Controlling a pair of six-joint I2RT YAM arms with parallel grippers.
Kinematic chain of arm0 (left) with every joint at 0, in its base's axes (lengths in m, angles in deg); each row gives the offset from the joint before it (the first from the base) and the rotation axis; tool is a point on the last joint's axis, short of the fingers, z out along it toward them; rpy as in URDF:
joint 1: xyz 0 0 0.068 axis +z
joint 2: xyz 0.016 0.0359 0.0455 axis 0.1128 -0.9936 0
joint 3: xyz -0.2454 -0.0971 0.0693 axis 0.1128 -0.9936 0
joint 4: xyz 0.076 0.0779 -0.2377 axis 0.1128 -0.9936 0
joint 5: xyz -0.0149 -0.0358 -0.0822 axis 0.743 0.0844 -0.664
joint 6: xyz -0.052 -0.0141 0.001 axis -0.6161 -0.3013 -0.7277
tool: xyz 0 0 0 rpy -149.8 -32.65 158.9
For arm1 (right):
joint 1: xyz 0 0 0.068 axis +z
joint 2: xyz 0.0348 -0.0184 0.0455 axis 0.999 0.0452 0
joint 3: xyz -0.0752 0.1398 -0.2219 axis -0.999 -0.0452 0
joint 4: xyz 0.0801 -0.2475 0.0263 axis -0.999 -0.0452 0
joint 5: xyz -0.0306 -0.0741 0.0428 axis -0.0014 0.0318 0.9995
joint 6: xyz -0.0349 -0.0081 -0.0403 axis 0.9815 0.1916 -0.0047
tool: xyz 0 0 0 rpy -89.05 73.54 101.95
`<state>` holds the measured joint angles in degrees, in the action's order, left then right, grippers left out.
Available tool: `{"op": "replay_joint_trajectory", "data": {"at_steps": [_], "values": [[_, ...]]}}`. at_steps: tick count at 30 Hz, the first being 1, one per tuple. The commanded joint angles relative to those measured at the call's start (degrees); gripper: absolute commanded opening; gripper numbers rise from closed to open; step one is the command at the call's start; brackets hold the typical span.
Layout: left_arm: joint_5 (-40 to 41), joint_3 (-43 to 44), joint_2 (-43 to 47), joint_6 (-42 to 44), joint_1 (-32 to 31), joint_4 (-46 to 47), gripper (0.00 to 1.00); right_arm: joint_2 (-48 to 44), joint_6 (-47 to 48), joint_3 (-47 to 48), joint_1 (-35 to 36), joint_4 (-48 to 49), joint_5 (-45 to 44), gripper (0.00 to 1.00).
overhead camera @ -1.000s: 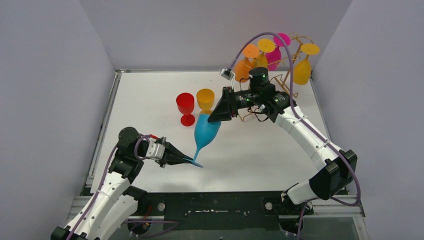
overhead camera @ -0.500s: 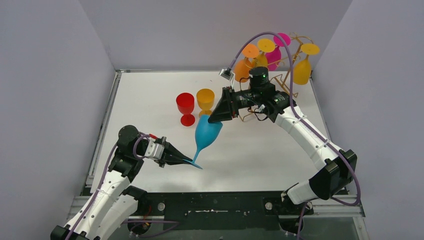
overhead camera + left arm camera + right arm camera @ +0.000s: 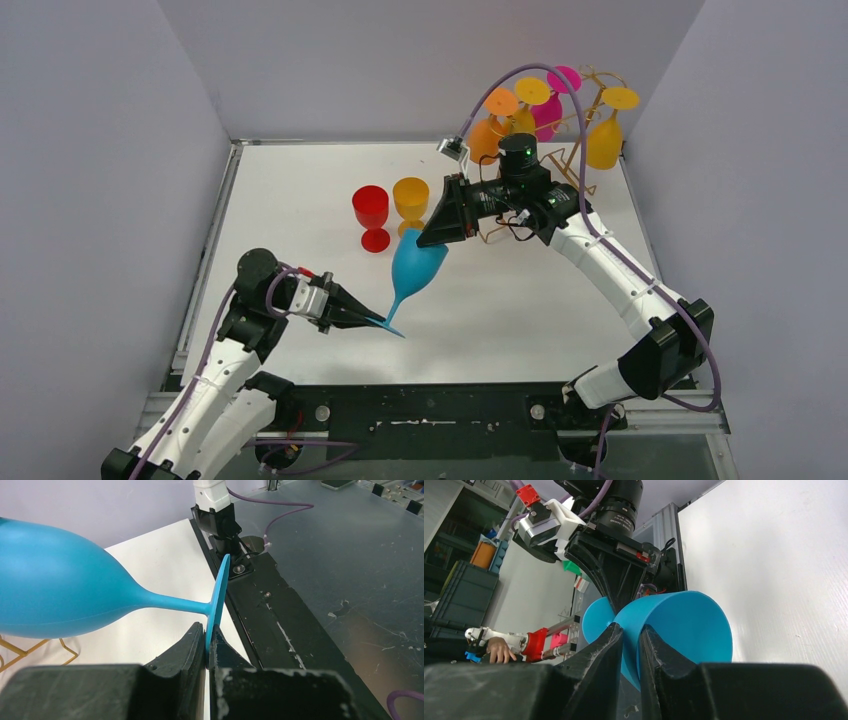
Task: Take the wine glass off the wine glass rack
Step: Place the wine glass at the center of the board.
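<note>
Handover, as I judge it: my left tool [image 3: 206, 639] clamps the foot of the blue glass [image 3: 415, 262]; my right tool [image 3: 630, 630] straddles its rim, jaws narrow, grip unconfirmed.

Probably a lab, grey booth walls [image 3: 100, 150], white table [image 3: 300, 190], storage crates [image 3: 459, 595]

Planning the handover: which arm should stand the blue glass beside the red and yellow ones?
Probably right: the right gripper pinches the blue glass rim beside them; the left gripper clamps its foot, which must land.
</note>
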<state>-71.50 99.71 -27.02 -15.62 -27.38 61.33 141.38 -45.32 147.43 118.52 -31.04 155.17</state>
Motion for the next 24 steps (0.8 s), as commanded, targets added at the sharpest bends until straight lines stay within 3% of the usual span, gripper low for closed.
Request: {"op": "replay_joint_trajectory", "data": {"at_steps": [1, 7, 18, 24], "values": [[0.0, 2.3, -0.3, 0.3, 0.3, 0.0, 0.0, -1.1, -0.4, -0.5, 0.6, 2.5, 3.6, 0.16], [0.6, 1.8, -0.7, -0.1, 0.3, -0.2, 0.0, -1.7, -0.3, -1.0, 0.6, 2.8, 2.9, 0.01], [3.1, 1.1, 0.4, 0.3, 0.8, -0.3, 0.0, -3.3, -1.0, -2.6, 0.9, 5.0, 2.5, 0.0], [3.7, 1.0, 0.8, 0.3, 0.9, -1.2, 0.12, -4.3, -1.9, -3.3, 0.9, 7.2, 1.3, 0.0]]}}
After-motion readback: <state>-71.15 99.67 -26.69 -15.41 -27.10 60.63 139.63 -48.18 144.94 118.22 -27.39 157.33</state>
